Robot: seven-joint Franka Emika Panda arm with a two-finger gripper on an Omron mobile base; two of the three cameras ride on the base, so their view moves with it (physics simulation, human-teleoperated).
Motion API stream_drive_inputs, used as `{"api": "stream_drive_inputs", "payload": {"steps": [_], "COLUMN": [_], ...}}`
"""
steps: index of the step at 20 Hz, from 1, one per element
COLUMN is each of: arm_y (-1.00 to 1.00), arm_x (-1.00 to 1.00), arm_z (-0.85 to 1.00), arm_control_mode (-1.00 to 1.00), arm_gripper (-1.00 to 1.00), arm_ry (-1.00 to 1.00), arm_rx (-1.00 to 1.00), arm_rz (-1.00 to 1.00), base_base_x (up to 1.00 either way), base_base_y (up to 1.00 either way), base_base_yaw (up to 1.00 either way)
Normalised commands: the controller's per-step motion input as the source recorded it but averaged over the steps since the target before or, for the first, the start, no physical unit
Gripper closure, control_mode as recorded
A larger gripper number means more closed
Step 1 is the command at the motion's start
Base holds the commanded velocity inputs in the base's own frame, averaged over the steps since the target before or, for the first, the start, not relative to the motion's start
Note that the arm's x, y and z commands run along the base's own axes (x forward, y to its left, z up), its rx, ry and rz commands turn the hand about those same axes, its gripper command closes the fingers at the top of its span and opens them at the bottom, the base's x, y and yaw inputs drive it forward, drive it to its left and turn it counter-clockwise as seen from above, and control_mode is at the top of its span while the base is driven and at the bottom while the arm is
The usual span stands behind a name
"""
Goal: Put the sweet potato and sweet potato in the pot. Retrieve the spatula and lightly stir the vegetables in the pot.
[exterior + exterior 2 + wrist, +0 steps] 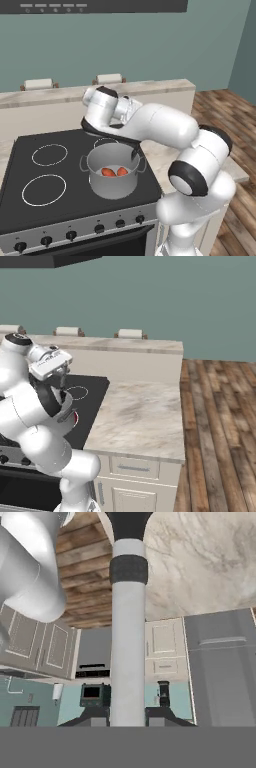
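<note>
Pot (114, 176) w/ 2 sweet potatoes (115, 172) inside

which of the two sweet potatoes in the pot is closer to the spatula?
The right one in the left base view; the spatula dips in at the pot's right rim. The other sweet potato lies left of it.

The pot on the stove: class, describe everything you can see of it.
The pot is a grey metal stockpot with straight sides and small loop handles at the rim. It stands upright and lidless on the black stovetop, at its front right. Two orange-red sweet potatoes lie side by side inside. A dark slender utensil dips over its rim.
</note>
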Motion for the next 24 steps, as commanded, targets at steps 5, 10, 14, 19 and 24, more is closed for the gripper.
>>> {"api": "stream_drive_inputs", "payload": {"steps": [5, 10, 14, 19, 24], "arm_y": [0.07, 0.20, 0.28, 0.18, 0.15], "arm_x": [0.00, 0.00, 0.00, 0.00, 0.00], "arm_z": [-0.46, -0.13, 0.01, -0.17, -0.09], "arm_control_mode": [-1.00, -1.00, -1.00, -1.00, -1.00], "arm_gripper": [1.00, 1.00, 1.00, 1.00, 1.00], "arm_ry": [0.00, 0.02, 0.07, 0.04, 0.00], "arm_rx": [-0.03, -0.07, -0.10, -0.11, -0.09], "arm_rz": [0.01, 0.00, 0.01, 0.00, 0.00], "base_base_x": [0.00, 0.00, 0.00, 0.00, 0.00], "base_base_y": [0.00, 0.00, 0.00, 0.00, 0.00], "base_base_yaw": [0.00, 0.00, 0.00, 0.00, 0.00]}}
